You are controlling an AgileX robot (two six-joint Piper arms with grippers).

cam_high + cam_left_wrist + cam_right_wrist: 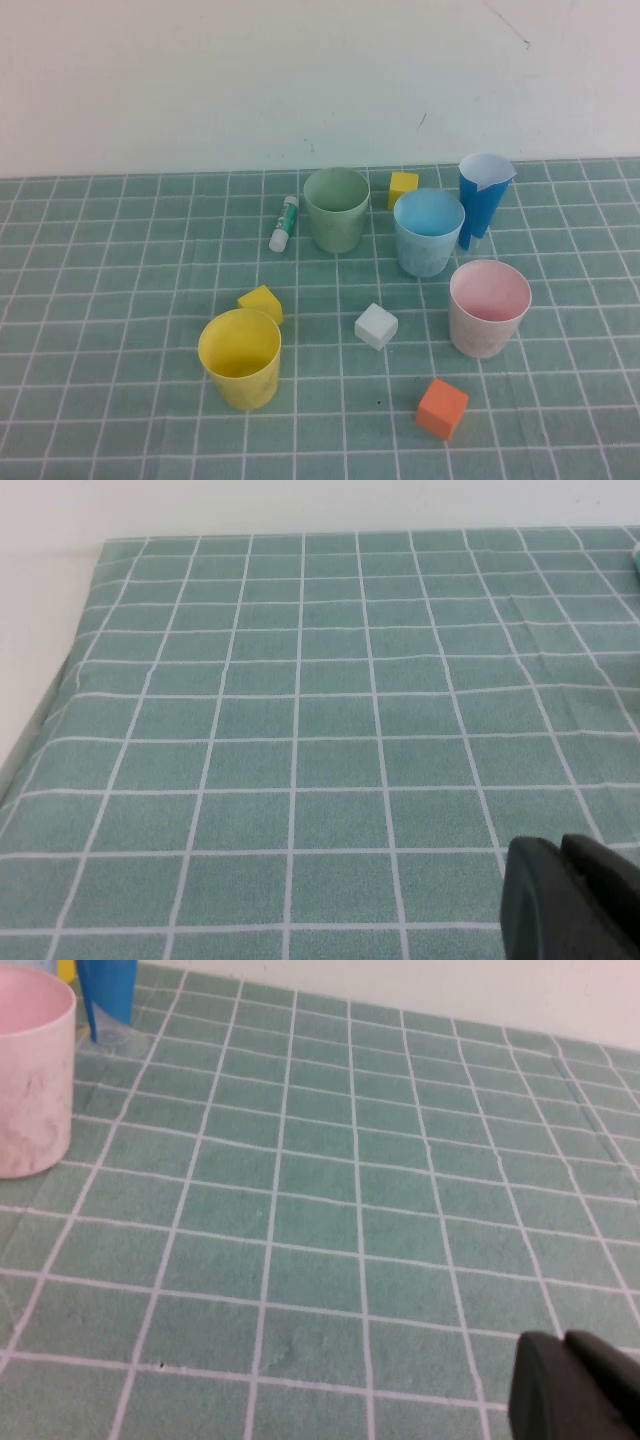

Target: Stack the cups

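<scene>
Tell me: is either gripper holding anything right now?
No. The left gripper and right gripper are both shut on nothing above bare cloth; all four cups stand free.

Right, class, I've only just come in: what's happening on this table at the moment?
Nothing is being handled yet. Four cups stand apart and upright on the checked cloth: pale green cup, light blue cup, pink cup and yellow cup. None is stacked. The left end effector and the right end effector are both shut, holding nothing, above bare cloth; the pink cup is the one near the right.
</scene>
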